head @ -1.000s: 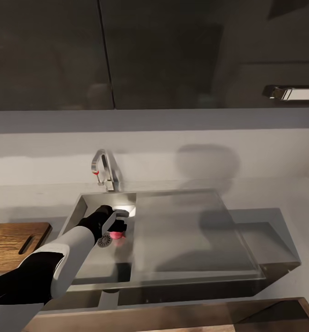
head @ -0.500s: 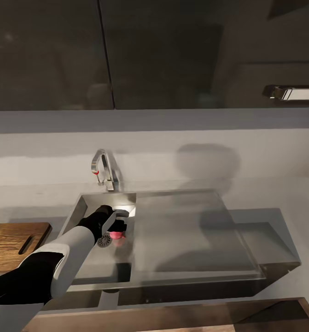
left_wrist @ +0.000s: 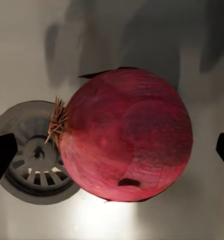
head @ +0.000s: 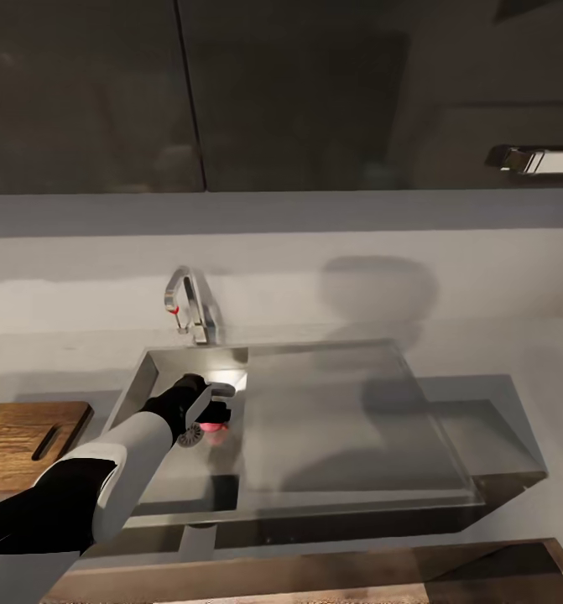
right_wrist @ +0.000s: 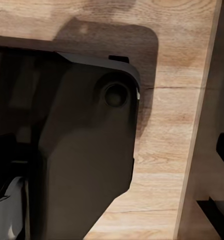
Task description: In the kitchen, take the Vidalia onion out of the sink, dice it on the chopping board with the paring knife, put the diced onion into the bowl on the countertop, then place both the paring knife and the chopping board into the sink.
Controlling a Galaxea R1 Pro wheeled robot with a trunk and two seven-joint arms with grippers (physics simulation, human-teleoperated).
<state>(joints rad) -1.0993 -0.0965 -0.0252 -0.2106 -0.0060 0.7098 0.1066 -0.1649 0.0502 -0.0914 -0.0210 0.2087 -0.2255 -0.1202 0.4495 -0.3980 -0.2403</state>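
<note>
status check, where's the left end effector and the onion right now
Left end effector down in the sink, open, fingers either side of the Vidalia onion, not closed. Onion sits beside the drain. Nothing blocking.

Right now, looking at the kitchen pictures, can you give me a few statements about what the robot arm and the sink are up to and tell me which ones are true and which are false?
1. The left gripper is down in the sink at the Vidalia onion. True.
2. The onion lies on the chopping board. False: it is in the basin, beside the round drain.
3. The left gripper's fingers stand apart, one on each side of the onion. True.
4. The chopping board is inside the sink. False: it rests on the countertop, to the left of the basin.
5. The tap stands behind the basin. True.
</note>
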